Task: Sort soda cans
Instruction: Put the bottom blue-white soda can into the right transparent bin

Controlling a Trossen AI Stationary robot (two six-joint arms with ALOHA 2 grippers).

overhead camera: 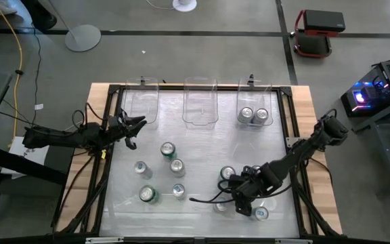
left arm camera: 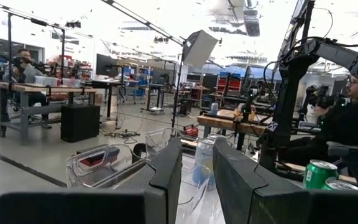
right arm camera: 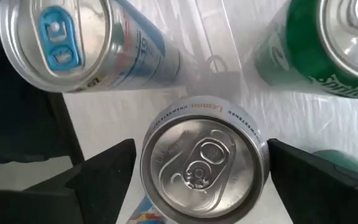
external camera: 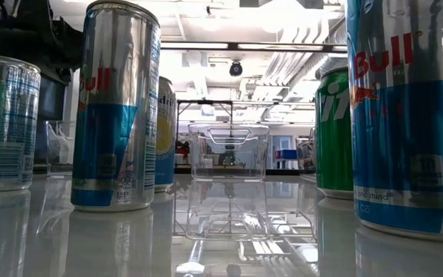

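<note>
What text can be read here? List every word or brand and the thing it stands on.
"Bull": red letters on the blue-and-silver can at the right of the low view.
"Bull": red, partly cut off, on the second blue-and-silver can left of centre.
"Sprit", cut by the picture's edge: on the green can in the right wrist view.
Rim print on the plain silver can: "Lemon", "UNSWEETENED".
Fine print elsewhere: blurred.

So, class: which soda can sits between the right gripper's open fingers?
The silver-topped can directly below the right gripper, a finger on either side. The blue-tabbed can and green can stand clear.
</note>
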